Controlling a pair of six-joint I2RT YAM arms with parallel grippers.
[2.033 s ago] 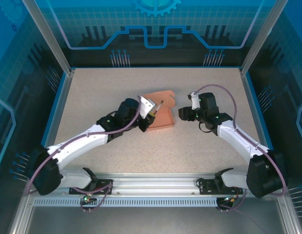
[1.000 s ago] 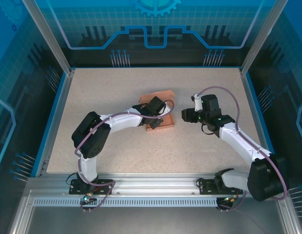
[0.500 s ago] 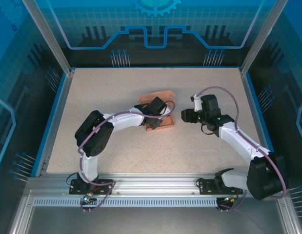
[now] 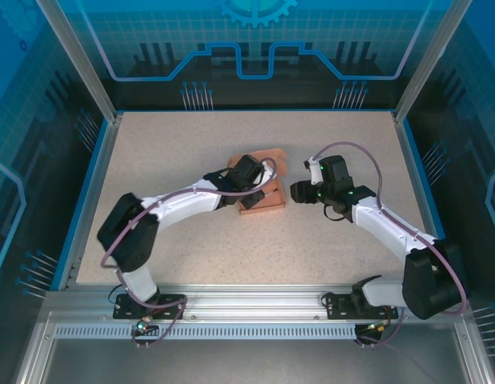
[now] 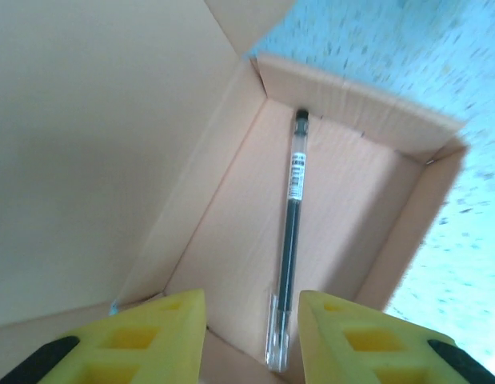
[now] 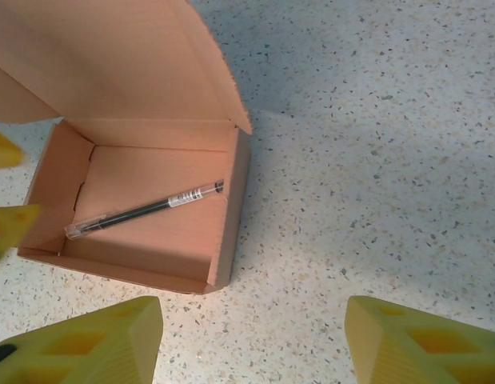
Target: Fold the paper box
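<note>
The paper box (image 6: 231,210) is a salmon-orange open tray with its lid (image 6: 111,56) standing up at the back. It sits mid-table (image 4: 267,203). A thin dark pen (image 5: 292,216) lies loose on the floor of the box (image 5: 343,200), also seen from the right (image 6: 143,210). My left gripper (image 5: 251,310) hovers just above the box's near wall with its jaws apart and nothing between them; from above it hangs over the box (image 4: 253,192). My right gripper (image 6: 253,312) is open wide above bare table, just right of the box (image 4: 296,190).
The speckled tabletop (image 4: 191,144) has a raised blue border (image 4: 93,184) on all sides but the near one. Both arms reach in from the near edge and meet at the box. Free room lies behind the box and along both sides.
The left jaws have spread apart and the pen now lies loose in the box. The left arm's elbow has swung down and left. The right gripper has edged closer to the box.
</note>
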